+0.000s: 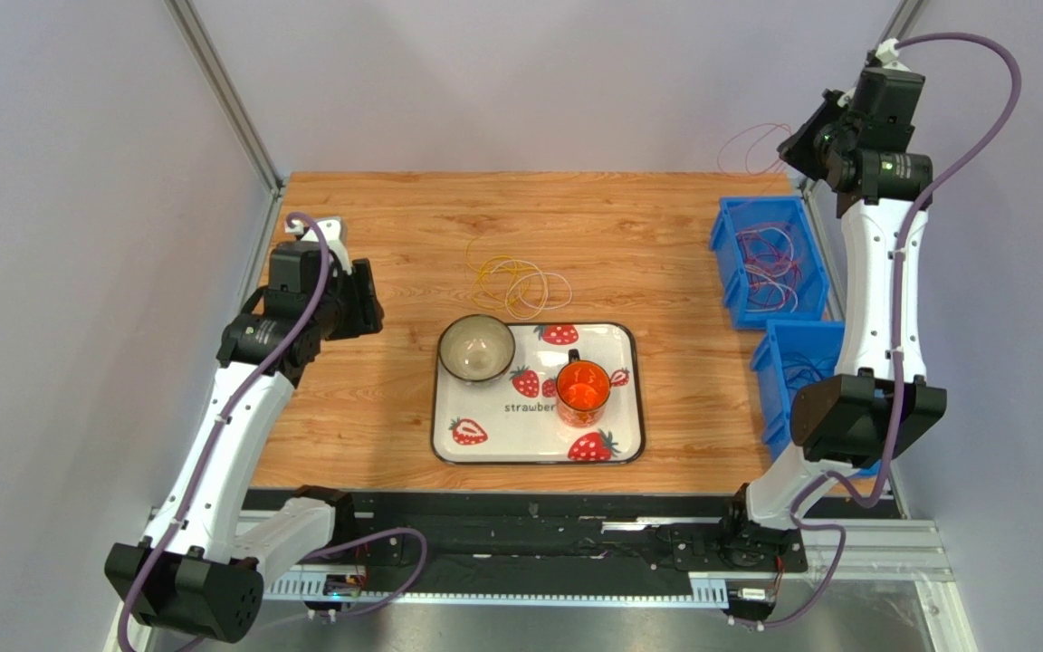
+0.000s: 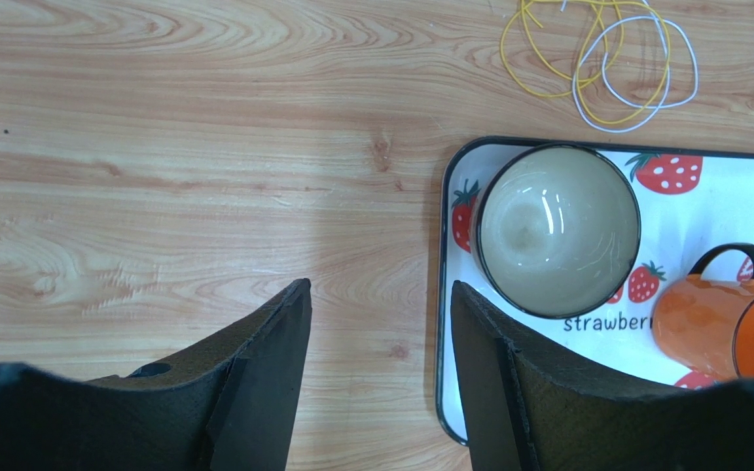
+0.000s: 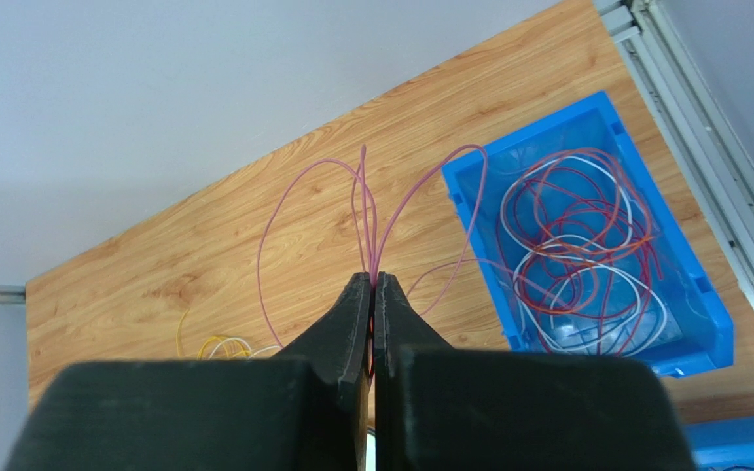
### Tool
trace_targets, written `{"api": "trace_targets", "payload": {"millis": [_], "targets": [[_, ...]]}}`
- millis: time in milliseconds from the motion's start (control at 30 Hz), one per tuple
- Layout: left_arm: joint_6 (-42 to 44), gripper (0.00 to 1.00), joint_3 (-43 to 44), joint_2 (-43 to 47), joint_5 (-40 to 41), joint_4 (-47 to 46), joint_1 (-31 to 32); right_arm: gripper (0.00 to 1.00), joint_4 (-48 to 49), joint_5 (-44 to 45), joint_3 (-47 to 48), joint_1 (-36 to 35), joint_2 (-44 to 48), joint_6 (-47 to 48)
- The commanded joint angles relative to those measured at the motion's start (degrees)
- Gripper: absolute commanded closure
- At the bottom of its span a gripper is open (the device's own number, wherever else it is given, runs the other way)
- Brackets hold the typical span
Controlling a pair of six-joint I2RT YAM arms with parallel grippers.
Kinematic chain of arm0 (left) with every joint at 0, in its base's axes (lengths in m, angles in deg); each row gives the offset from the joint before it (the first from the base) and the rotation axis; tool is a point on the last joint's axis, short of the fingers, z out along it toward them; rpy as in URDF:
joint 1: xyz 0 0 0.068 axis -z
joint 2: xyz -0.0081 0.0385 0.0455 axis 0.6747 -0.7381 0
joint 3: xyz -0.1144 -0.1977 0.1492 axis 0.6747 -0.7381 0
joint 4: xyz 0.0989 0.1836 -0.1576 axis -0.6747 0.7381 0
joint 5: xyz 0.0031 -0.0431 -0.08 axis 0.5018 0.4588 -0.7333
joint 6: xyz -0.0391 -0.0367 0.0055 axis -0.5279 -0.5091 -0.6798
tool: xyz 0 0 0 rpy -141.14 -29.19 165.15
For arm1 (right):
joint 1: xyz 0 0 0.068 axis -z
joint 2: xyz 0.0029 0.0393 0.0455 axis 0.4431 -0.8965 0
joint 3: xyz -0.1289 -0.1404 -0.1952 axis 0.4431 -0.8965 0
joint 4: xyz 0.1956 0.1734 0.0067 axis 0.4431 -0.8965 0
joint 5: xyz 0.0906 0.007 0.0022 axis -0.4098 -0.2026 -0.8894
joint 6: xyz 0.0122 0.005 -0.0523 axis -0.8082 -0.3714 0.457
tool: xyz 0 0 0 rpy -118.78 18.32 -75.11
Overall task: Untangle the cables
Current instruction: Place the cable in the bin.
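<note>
a thin pink cable loop [image 3: 366,211] hangs clamped in the clenched right pincer [image 3: 372,287], above the tangle [image 3: 573,245] in the blue bin [image 3: 691,294], so this looks like a put-away step; next it wants dropping into the bin, while the left pincer [image 2: 381,304] gapes idle.

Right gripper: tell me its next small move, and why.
Probably carry the load over the blue bin, to let it go there. The right gripper is shut on purple cable loops held high at the far right, and one strand seems to trail back toward the bin's tangle; yellow and white loops lie on the table.
</note>
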Motion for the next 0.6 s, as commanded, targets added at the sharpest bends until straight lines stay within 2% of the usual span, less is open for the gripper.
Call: {"api": "trace_targets", "payload": {"millis": [0,367,567], "targets": [[1.08,0.37,-0.21,0.03,0.57,-1.8,0.26,1.0,3.51,1.65,0.3,1.99,-1.22,-1.6],[1.17,0.38,-0.12,0.03,0.75,-1.8,0.35,1.0,7.73,2.96,-5.68,3.66,-4.91,0.33],[1.17,0.38,-0.03,-0.14,0.57,-1.8,0.35,1.0,6.94,4.81,-6.55,4.72,-10.45,-0.37]]}}
